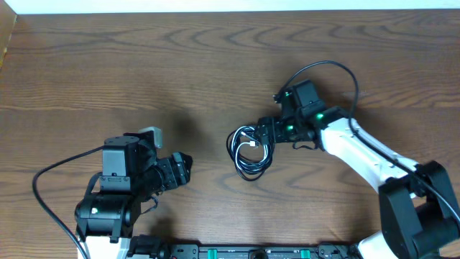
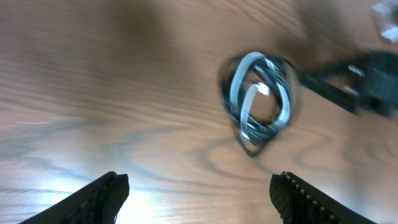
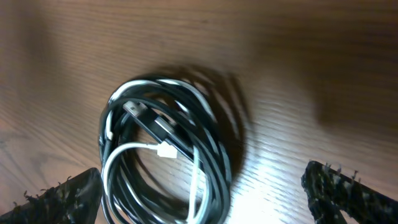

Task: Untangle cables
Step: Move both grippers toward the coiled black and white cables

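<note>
Coiled cables (image 3: 155,127) on wooden table (image 1: 144,72), right fingers (image 3: 348,193) spread — beside

**Clearance around the coil of cables**

The table (image 1: 144,57) shows bare wood across most of its far half, so passage there is unobstructed. The cables (image 1: 249,152) lie mid-table in one flat coil. The coil's right side is blocked by the right gripper (image 1: 264,134), its fingers spread wide to either side of the coil. A bare strip separates the coil from the left gripper (image 1: 185,167), whose fingers are also parted with nothing between them. A black wire (image 1: 327,68) arches beyond the right arm.
</note>
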Action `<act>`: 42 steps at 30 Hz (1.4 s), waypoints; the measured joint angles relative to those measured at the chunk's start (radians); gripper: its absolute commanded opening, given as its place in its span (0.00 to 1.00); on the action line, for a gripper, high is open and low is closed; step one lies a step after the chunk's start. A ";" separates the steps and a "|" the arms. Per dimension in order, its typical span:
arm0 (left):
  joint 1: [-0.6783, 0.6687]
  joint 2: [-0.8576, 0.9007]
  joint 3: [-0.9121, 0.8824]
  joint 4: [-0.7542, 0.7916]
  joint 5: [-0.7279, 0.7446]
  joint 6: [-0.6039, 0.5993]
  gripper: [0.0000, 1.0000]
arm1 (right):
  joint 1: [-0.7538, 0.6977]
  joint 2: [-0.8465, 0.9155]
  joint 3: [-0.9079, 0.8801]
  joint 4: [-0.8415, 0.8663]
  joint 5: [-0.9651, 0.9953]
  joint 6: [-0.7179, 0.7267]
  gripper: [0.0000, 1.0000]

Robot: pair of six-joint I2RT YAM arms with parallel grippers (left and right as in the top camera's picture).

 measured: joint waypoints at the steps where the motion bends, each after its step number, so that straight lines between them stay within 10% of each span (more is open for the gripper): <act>1: 0.000 0.000 0.000 -0.001 0.046 0.017 0.79 | 0.009 0.007 0.000 0.023 0.001 0.005 0.99; 10: -0.100 0.140 -0.012 0.108 0.103 0.054 0.68 | 0.005 0.007 0.015 0.217 0.025 -0.046 0.97; 22: -0.431 0.536 -0.020 0.416 -0.171 -0.118 0.62 | -0.038 -0.057 0.271 -0.151 0.123 -0.145 0.99; 42: -0.620 0.742 -0.020 0.574 -0.356 -0.364 0.61 | -0.053 -0.057 0.277 -0.335 0.241 -0.107 0.99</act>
